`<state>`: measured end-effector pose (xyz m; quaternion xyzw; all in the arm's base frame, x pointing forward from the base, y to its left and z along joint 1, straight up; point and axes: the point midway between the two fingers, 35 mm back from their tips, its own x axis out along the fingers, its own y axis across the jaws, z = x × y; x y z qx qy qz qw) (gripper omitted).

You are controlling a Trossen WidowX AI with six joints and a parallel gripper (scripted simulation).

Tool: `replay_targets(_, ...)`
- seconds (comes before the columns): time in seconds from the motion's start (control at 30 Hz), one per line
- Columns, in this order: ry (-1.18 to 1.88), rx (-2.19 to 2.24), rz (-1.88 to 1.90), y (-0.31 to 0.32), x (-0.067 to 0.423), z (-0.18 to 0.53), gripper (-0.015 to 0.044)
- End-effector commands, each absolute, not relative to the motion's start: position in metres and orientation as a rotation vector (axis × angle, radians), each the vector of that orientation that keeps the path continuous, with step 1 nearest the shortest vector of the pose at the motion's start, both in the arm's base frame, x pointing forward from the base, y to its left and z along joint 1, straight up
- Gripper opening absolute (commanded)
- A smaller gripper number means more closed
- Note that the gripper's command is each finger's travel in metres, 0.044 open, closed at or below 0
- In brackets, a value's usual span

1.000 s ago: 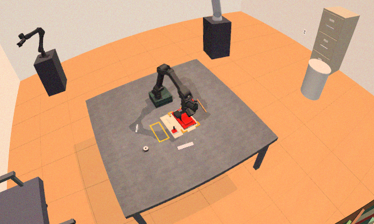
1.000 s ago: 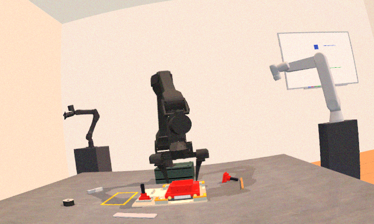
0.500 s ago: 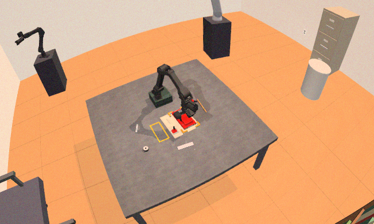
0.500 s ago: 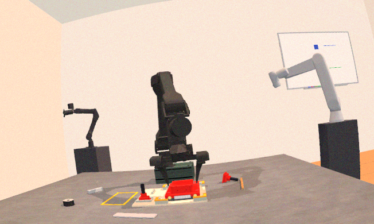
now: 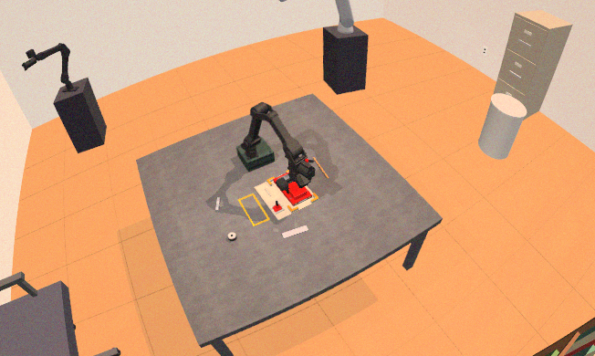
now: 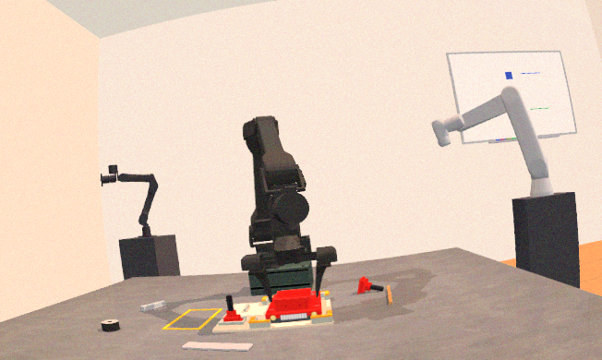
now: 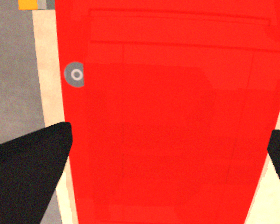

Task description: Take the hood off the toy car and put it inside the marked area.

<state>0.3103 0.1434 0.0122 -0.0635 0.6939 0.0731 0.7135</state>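
The red toy car (image 5: 290,197) (image 6: 294,311) sits on a cream baseplate (image 5: 266,193) (image 6: 233,327) near the table's middle. Its flat red hood (image 7: 167,116) fills the wrist view. My gripper (image 5: 297,181) (image 6: 294,294) (image 7: 172,135) is open and low over the car. One dark finger is on each side of the hood, and I cannot tell whether they touch it. The marked area, a yellow outlined rectangle (image 5: 246,212) (image 6: 180,329), lies on the table just left of the baseplate and holds nothing.
A red-and-black lever piece (image 5: 277,207) (image 6: 231,314) stands on the baseplate's left part. An orange stick (image 5: 320,168) (image 6: 389,294) and a red part (image 6: 364,286) lie right of the car. A white bar (image 5: 295,232) (image 6: 217,345), a ring (image 5: 231,235) (image 6: 110,325) and a small grey block (image 5: 217,204) (image 6: 152,306) lie around the marked area.
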Motion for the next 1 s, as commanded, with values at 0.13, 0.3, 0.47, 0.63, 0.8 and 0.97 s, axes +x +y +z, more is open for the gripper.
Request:
replay_targets(0.13, 1.538, -0.141, 0.162, 0.1434, 0.3104, 0.0102, 0.0414)
replay_targets(0.3, 1.538, -0.141, 0.162, 0.1434, 0.3104, 0.0102, 0.0322)
replay_targets(0.47, 1.538, -0.141, 0.162, 0.1434, 0.3104, 0.0102, 0.0288)
replay_targets(0.63, 1.538, -0.141, 0.162, 0.1434, 0.3104, 0.0108, 0.0196)
replay_targets(0.8, 1.538, -0.141, 0.162, 0.1434, 0.3104, 0.0137, 0.0065)
replay_targets(0.97, 1.538, -0.141, 0.162, 0.1434, 0.3104, 0.0170, 0.0000)
